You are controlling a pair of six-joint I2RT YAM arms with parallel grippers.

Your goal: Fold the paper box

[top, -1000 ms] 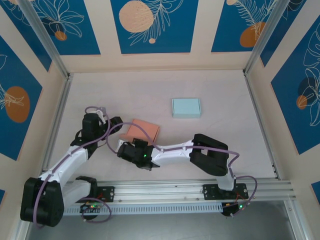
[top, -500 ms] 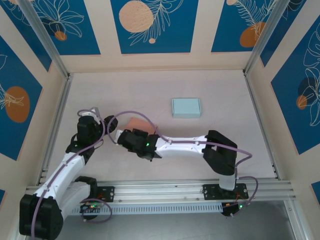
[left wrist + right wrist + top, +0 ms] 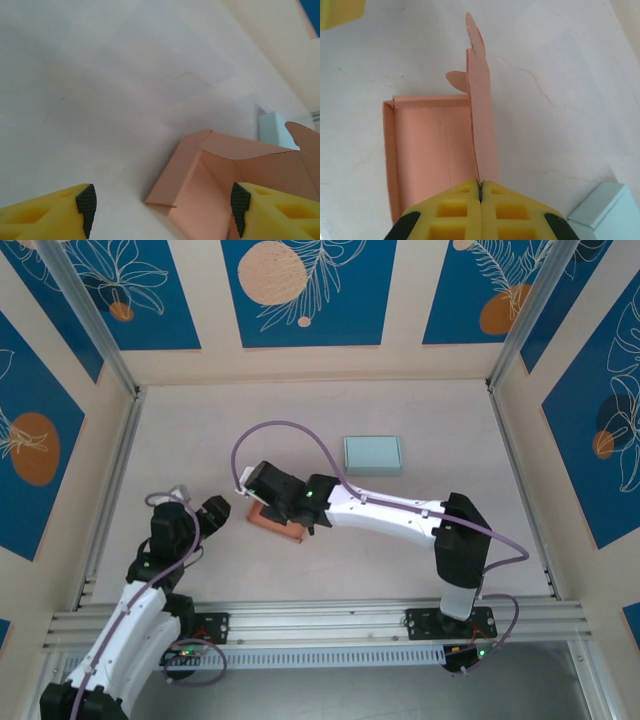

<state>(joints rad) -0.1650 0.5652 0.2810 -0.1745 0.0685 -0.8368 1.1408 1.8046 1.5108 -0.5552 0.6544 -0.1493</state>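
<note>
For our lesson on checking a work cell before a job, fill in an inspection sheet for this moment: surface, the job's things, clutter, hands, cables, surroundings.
Surface: pale, faintly veined tabletop, carrying two boxes.
Job's things: pink paper box, open, one flap standing upright.
Clutter: light blue box, looks closed, farther back and apart from the pink one.
Hands: right hand shut on the upright flap; left hand open, apart from the box.
Cables: purple cable arching above the right arm.
Surroundings: blue wall panels with orange circles; metal rail along the near edge.
</note>
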